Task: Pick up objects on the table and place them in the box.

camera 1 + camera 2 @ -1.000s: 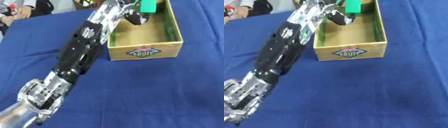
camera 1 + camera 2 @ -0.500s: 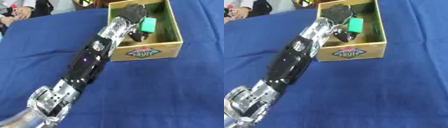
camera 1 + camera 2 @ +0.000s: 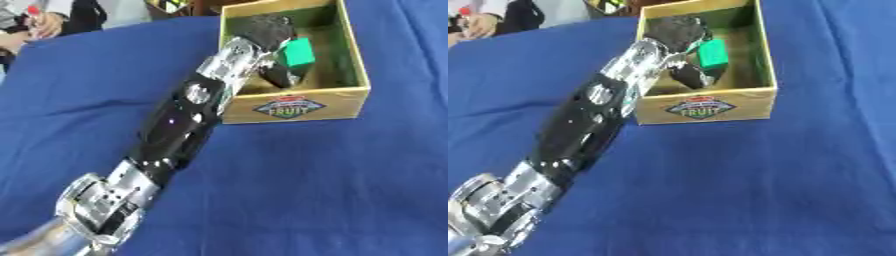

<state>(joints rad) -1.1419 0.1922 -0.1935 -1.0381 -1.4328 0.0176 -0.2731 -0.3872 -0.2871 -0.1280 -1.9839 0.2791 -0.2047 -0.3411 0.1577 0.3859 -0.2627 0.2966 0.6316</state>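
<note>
We have lowered our left hand (image 3: 271, 37) deeper into the wooden box (image 3: 350, 95), compared with a second ago. Its fingers curl around the green block (image 3: 298, 51), which now sits inside the box, so placement is nearly done. Neither view shows anything extra on the blue surface (image 3: 754, 190).
</note>
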